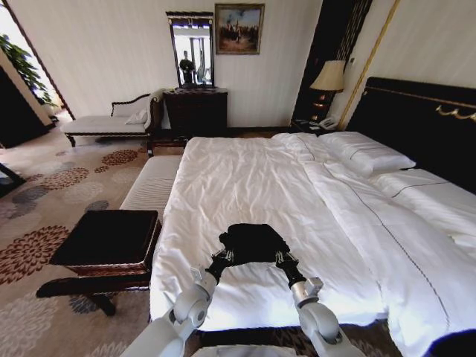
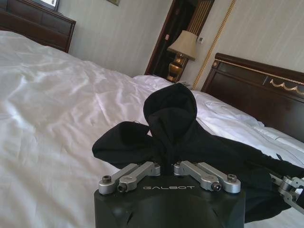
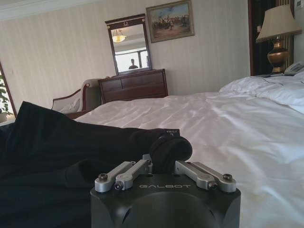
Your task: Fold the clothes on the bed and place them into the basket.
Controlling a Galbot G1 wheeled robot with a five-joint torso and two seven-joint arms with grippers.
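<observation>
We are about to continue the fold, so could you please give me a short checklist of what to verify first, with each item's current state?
1. Left hand shut on the T-shirt: ok.
2. Right hand shut on a bunched fold of fabric: ok.
3. T-shirt lies on the bed near its foot: ok.
4. T-shirt neatly folded: not ok, it is bunched.
5. Basket beside the bed, open: ok.

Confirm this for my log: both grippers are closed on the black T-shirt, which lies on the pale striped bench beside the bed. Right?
Not quite. The black T-shirt lies on the white duvet of the bed, not on the bench; the head view shows it. The rest holds: the left gripper and right gripper each have their fingers closed on the fabric.
</observation>
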